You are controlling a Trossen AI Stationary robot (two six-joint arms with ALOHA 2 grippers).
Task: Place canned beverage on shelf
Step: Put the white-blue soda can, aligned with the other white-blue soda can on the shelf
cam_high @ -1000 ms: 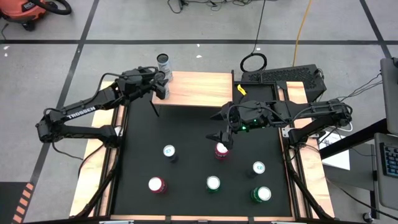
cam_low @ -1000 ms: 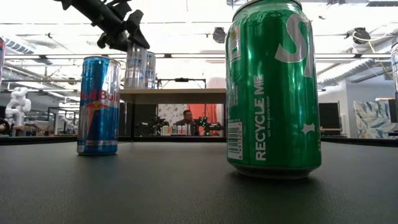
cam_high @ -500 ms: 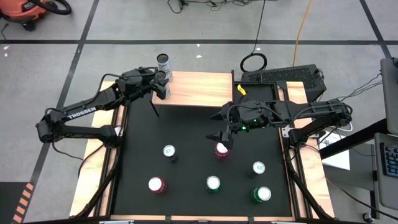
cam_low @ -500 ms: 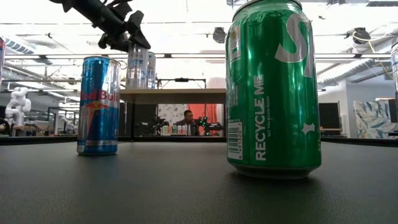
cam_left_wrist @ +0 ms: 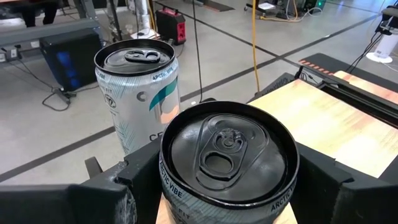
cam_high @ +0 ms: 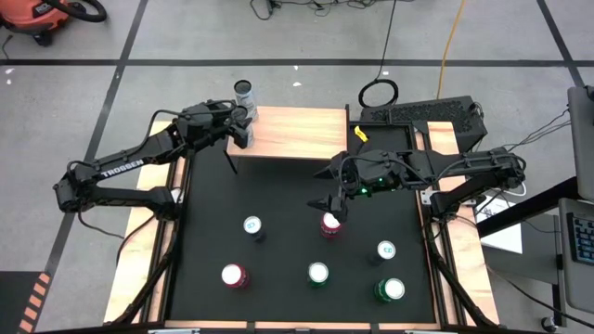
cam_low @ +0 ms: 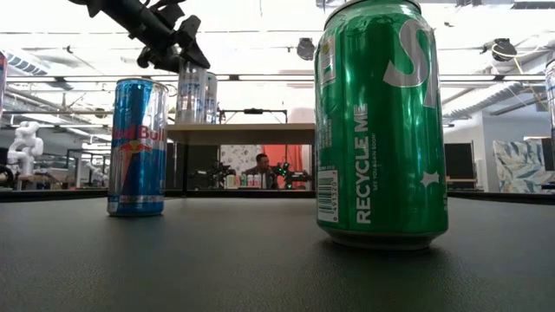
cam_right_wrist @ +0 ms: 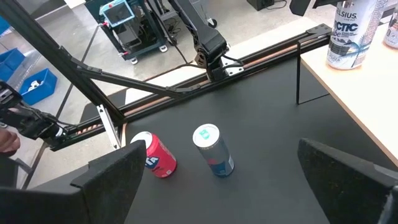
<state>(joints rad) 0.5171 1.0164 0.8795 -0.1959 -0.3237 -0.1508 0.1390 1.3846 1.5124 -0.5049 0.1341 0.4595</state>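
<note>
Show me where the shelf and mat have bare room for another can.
The shelf is bare from the can in the left claw to its right edge; its left corner holds a silver can. The mat is bare between the shelf and the can rows. The front right is crowded around the green can.

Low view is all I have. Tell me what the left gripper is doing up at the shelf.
Observer: The left gripper is closed on an Arctic Vibe can at the left end of the shelf.
Operator: Report what's next to it.
Observer: A Celsius can stands just behind the held one, at that corner.
Operator: Give me the right arm.
Observer: The right gripper hangs open over the black mat, beside a pink-topped can.
</note>
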